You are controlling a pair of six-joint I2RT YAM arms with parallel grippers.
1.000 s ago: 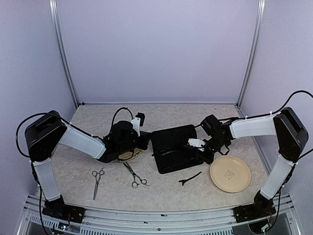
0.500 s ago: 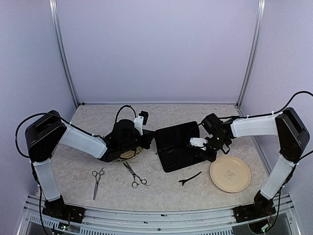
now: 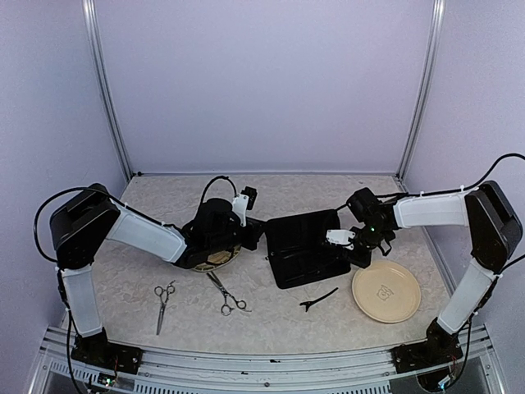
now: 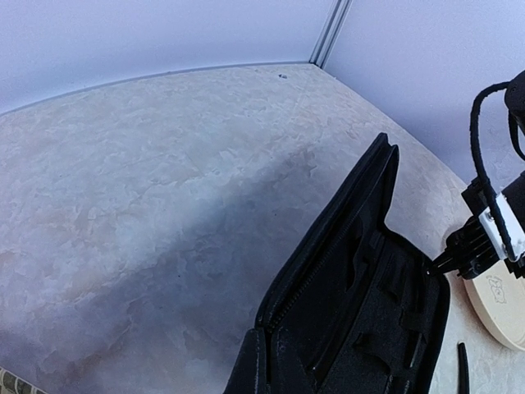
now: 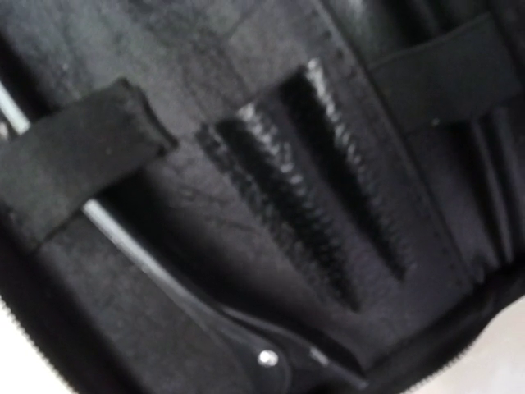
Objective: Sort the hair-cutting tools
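Note:
Two silver scissors (image 3: pixel 163 300) (image 3: pixel 226 295) lie on the table in front of the left arm. One black hair clip (image 3: pixel 318 299) lies near the front, left of the plate; it also shows in the left wrist view (image 4: pixel 461 371). My left gripper (image 3: pixel 254 233) is shut on the left edge of the open black zip case (image 3: pixel 308 246), holding its lid (image 4: pixel 336 246) tilted up. My right gripper (image 3: pixel 349 247) is down in the case's right side. In the right wrist view a second black hair clip (image 5: pixel 271 361) with a silver rivet lies at my jaws, inside the case by an elastic strap (image 5: pixel 74 156).
A woven tray (image 3: pixel 220 259) sits under the left arm. A cream plate (image 3: pixel 385 291) lies right of the case and shows in the left wrist view (image 4: pixel 500 308). Metal frame posts (image 3: pixel 418 90) and walls enclose the table.
The case has slid a little right and its lid has tilted up more. Both grippers have shifted right with it. The scissors and the loose clip have not moved.

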